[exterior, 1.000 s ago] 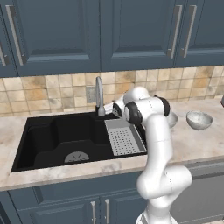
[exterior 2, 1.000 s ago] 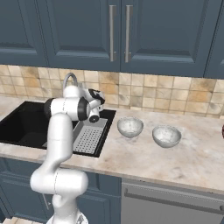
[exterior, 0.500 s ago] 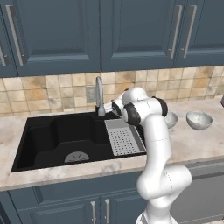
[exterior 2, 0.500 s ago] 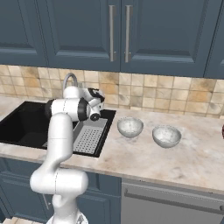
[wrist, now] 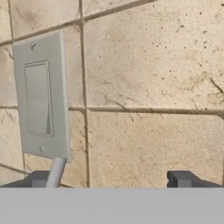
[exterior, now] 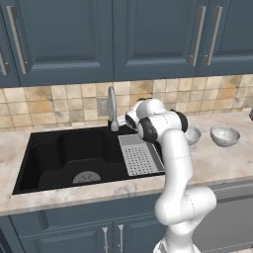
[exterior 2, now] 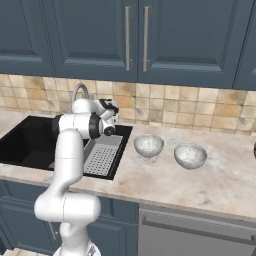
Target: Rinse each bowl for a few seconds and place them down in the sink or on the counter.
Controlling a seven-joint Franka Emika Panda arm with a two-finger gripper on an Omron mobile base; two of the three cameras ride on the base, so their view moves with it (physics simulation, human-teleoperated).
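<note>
gripper [wrist: 111, 179]: your jaws stand wide apart, holding nothing, facing the tiled wall [wrist: 148, 78].
bowls [exterior 2: 148, 145] [exterior 2: 190, 155]: round, speckled stone finish, on the marbled counter [exterior 2: 210, 180] right of the black sink [exterior: 64, 153].

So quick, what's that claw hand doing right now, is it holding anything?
Gripper: open, jaws spread wide, holding nothing, pointed at the tiled wall by the faucet.

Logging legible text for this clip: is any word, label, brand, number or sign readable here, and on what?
None: no text can be read in any view.
The wall switch plate is blank.
The cabinet doors, tiled wall, sink, faucet and two bowls carry no markings.
</note>
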